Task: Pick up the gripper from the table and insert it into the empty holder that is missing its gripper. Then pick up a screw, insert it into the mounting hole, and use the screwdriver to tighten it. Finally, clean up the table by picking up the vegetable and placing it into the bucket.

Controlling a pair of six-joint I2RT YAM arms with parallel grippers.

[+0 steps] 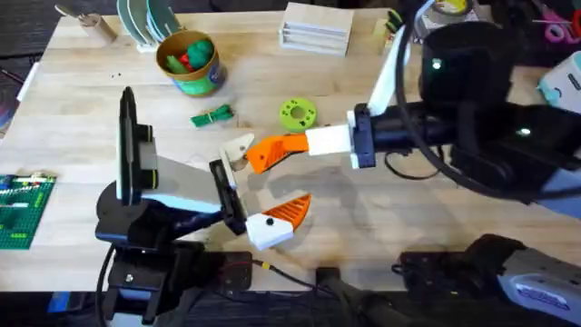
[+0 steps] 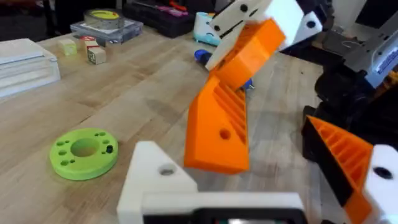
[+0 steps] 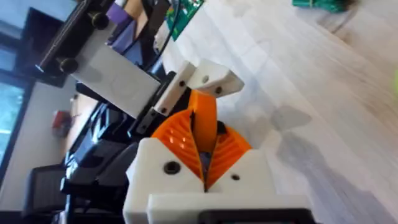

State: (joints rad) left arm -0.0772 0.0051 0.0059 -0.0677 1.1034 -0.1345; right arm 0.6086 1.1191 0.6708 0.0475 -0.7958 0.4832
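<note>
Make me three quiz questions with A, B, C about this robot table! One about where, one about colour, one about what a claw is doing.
1. Where is the vegetable?
A in a tin
B on the table
C in a claw

2. What colour is the round disc?
A lime green
B blue
C red

3. The right claw is:
A open and empty
B shut on a screwdriver
C shut on the gripper

Answers: B, it lies on the wood below the bucket; A, it is bright lime; C, the orange wedge sticks out from its closed fingers.
</note>
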